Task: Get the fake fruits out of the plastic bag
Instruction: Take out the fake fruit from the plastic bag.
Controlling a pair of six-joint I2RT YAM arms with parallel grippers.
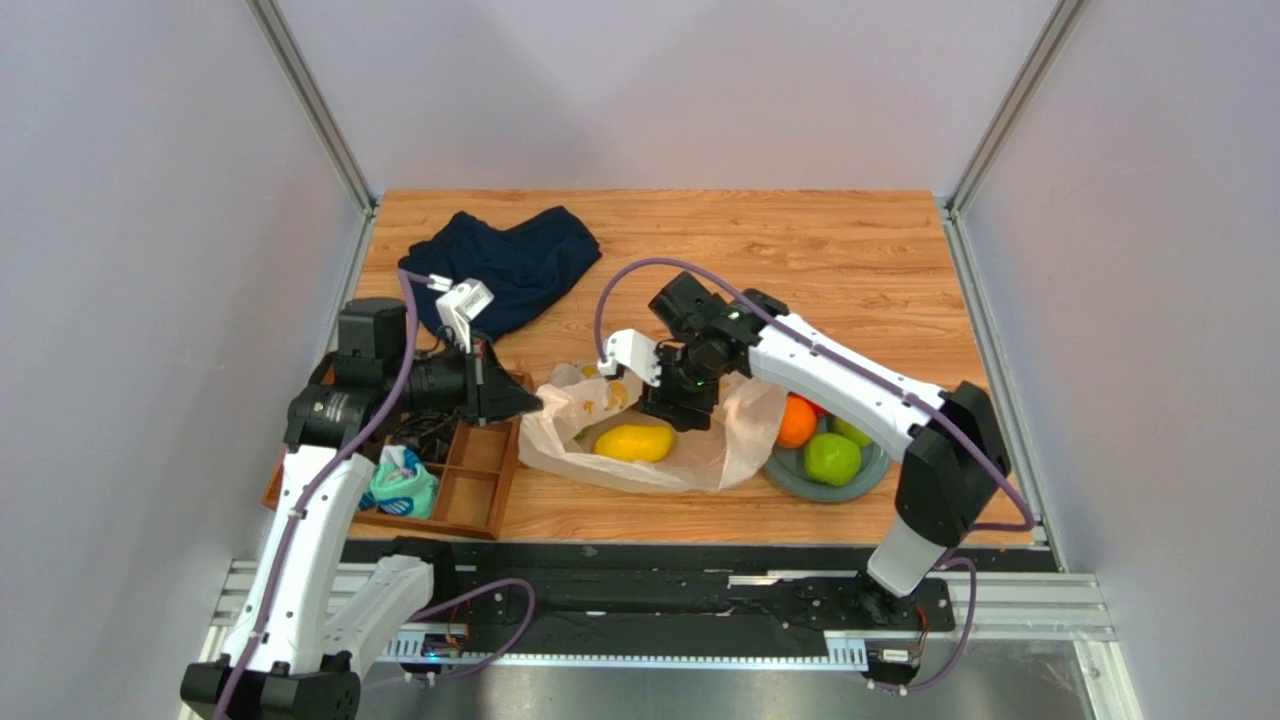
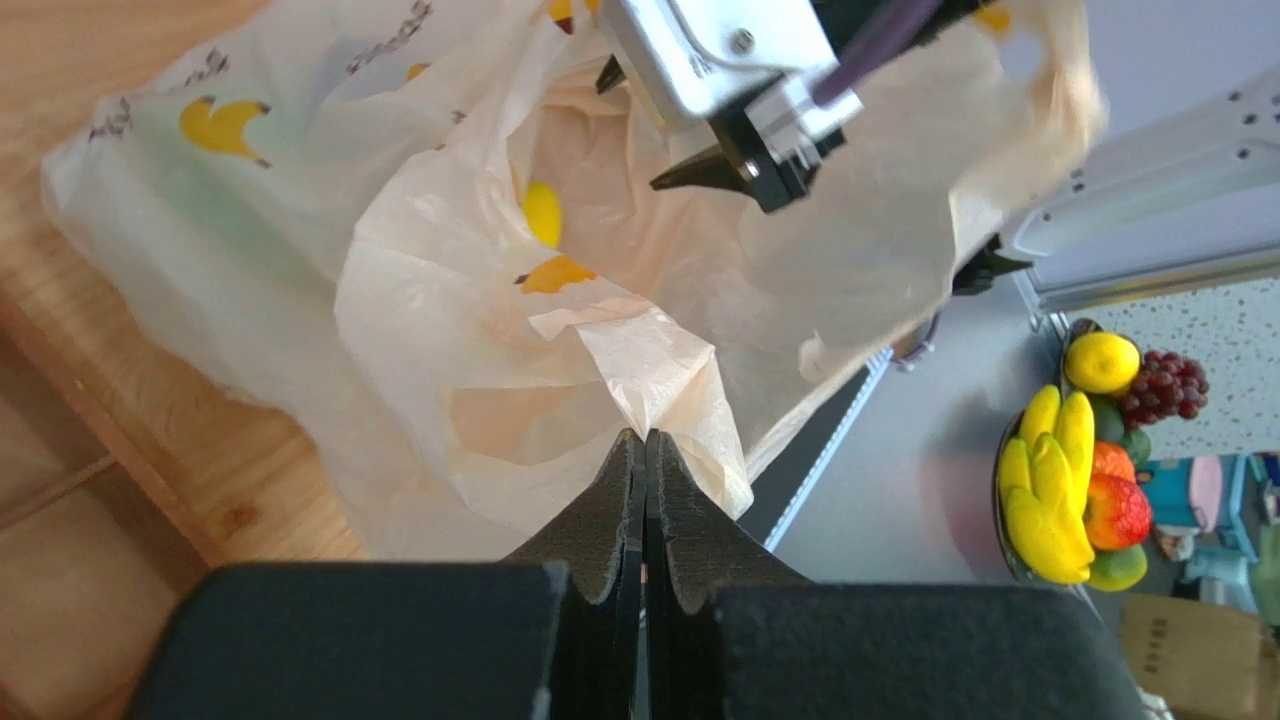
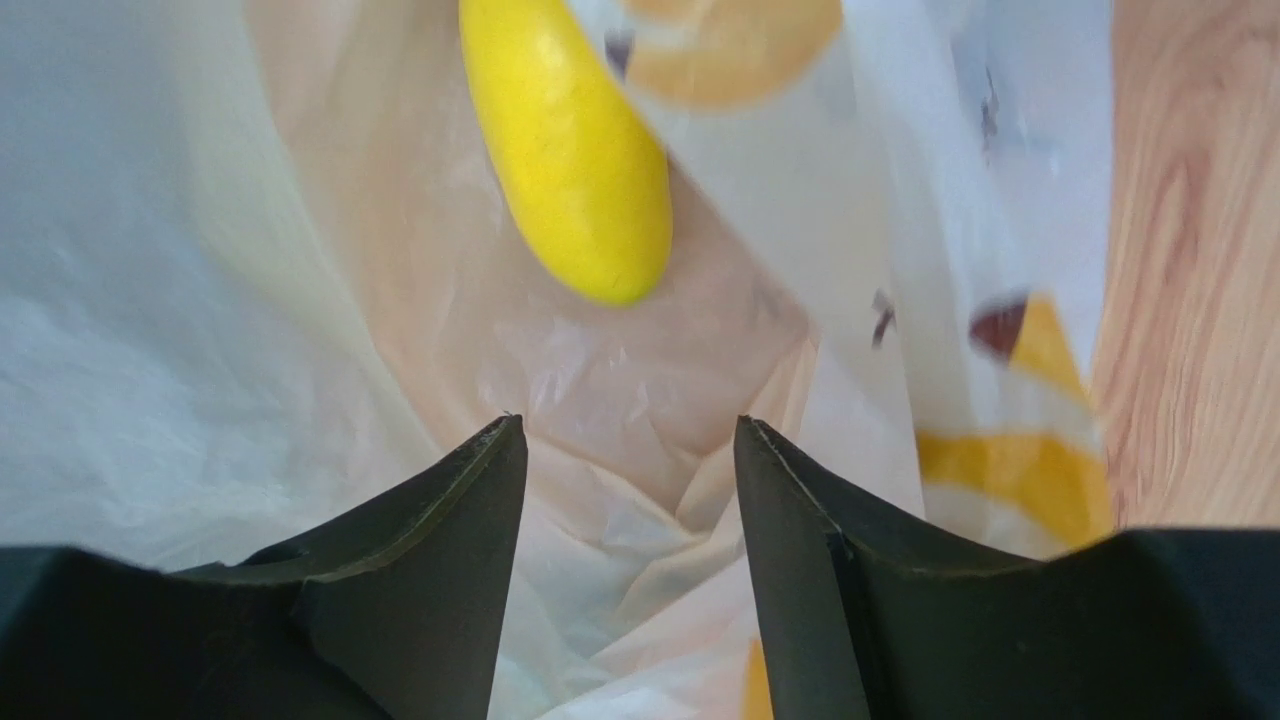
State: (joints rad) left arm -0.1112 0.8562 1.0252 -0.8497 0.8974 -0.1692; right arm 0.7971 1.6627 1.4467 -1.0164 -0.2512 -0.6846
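Observation:
The plastic bag (image 1: 706,450) lies mid-table with its mouth facing up and left. A yellow fake fruit (image 1: 634,441) lies inside it. My left gripper (image 1: 526,399) is shut on a fold of the bag's rim; the left wrist view shows its tips (image 2: 646,438) pinching the thin plastic (image 2: 451,300). My right gripper (image 1: 684,402) is inside the bag's mouth, just above the yellow fruit. In the right wrist view it (image 3: 628,435) is open and empty, with the yellow fruit (image 3: 571,150) ahead of it on the bag's lining (image 3: 226,300). An orange (image 1: 796,420) and a green apple (image 1: 831,458) sit in a bowl.
The grey bowl (image 1: 781,477) stands right of the bag. A dark navy cloth (image 1: 504,263) lies at the back left. A wooden divided tray (image 1: 478,495) with rolled teal socks (image 1: 403,483) sits at the front left, under my left arm.

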